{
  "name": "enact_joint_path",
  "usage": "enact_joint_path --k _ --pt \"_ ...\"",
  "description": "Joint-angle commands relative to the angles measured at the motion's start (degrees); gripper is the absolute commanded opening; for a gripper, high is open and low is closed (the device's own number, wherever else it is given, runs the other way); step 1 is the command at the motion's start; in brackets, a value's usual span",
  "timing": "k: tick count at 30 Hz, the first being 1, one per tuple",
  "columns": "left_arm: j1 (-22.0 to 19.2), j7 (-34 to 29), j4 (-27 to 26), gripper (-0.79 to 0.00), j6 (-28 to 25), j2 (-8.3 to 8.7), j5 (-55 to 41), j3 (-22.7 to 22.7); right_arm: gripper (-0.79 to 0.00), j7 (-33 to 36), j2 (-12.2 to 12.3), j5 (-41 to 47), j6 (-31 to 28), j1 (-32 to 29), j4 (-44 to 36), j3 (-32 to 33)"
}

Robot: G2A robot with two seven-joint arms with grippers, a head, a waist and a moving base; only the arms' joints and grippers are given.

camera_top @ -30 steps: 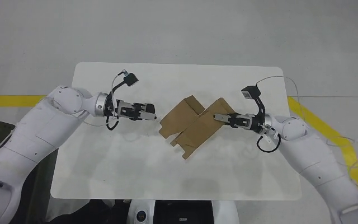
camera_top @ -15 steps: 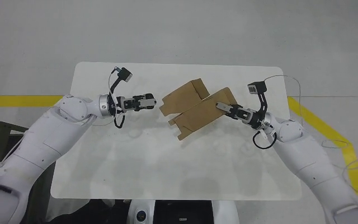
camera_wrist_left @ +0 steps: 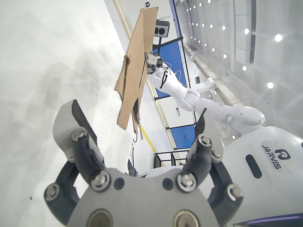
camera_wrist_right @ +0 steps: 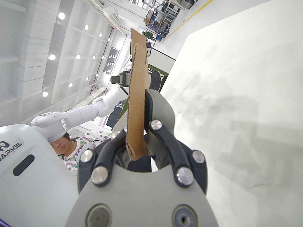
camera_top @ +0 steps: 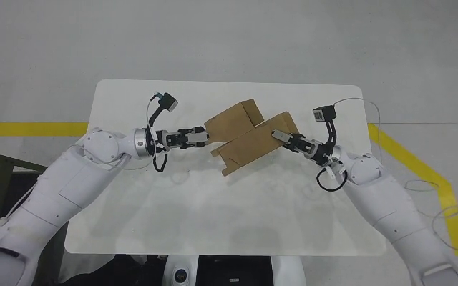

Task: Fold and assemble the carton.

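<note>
right gripper [camera_wrist_right: 139,109] — jaws pinching carton [camera_top: 247,136] edge, held off counter [camera_top: 143,214] for folding | left gripper [camera_wrist_left: 139,113] — jaws spread beside opposite edge, ready to grip

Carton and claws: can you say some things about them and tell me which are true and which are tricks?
1. The right claw is pinching the carton. True.
2. The left claw is squeezed shut. False: it is wide open and pinches nothing.
3. The carton is a finished box with its lid closed. False: it is flat cardboard, not folded up yet.
4. The table is white. True.
</note>
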Motion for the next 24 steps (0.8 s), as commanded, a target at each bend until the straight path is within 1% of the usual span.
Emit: enact_joint_path --k 1,8,15,24 --pt "0.5 -0.2 -0.5 0.000 0.6 -0.06 -0.6 -0.7 -0.785 -0.2 -0.2 -0.4 0.2 -0.1 0.0 0.2" --pt "2.1 -1.7 -2.1 0.000 1.9 -0.36 -3.0 -2.9 -0.785 -0.5 -0.7 -1.3 0.6 -0.1 1.0 1.0" --pt "3.4 -3.0 -2.8 0.000 2.9 -0.69 -3.5 -4.9 -0.785 -0.3 -1.1 -2.2 0.7 -0.6 1.4 2.0" --pt "4.7 -5.2 -3.5 0.000 4.5 -1.24 -6.5 -7.2 -0.785 -0.2 -1.6 -3.7 1.4 -1.1 1.1 2.9"
